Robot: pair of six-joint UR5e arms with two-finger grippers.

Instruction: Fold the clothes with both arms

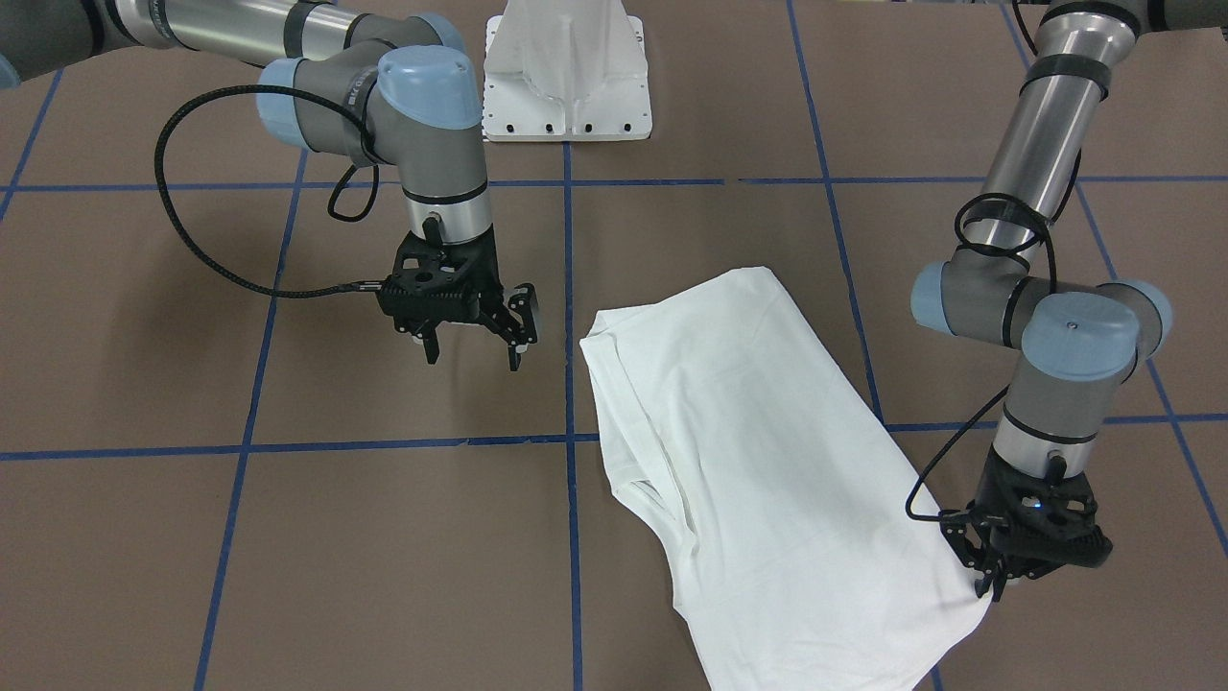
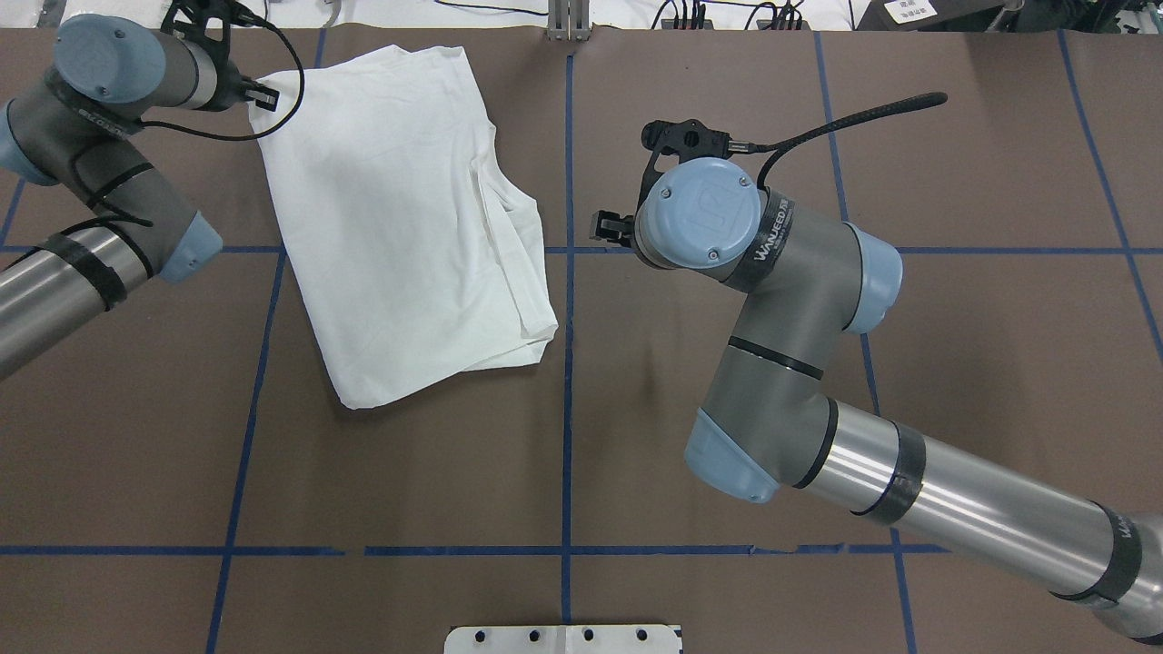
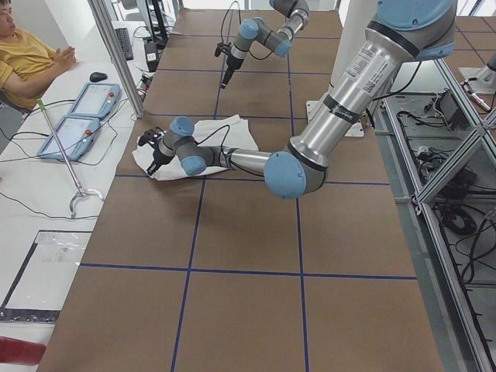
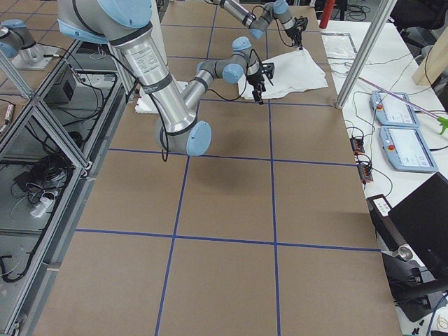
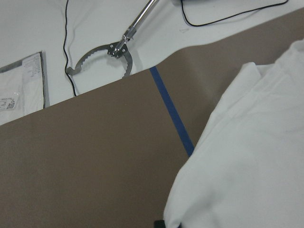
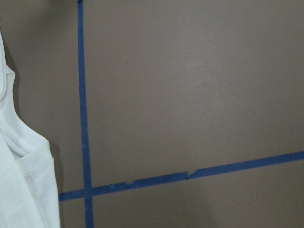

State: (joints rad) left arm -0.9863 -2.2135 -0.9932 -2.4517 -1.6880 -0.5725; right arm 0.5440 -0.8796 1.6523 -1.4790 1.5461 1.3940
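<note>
Brown table, gridded with blue tape.

Right arm: reaches out from the robot's side, bends at the elbow and points its wrist straight down over bare table, just across the centre tape line from the shirt.

Left arm: stretches far across the table, folds back at the elbow and drops its wrist down at the shirt's outer far corner.

White shirt: lies flat on the robot's left half, towards the operators' edge. Folded lengthwise, skewed to the grid, with the layered edge facing the centre line.

White base: sits at the robot's edge, well apart from the shirt.

Left gripper: points down at the shirt's corner, fingers drawn close together on the cloth edge there. In the left wrist view, cloth bulges up close to the lens.

Right gripper: hovers with fingers spread wide and nothing between them, near the shirt's layered edge but apart from it.
</note>
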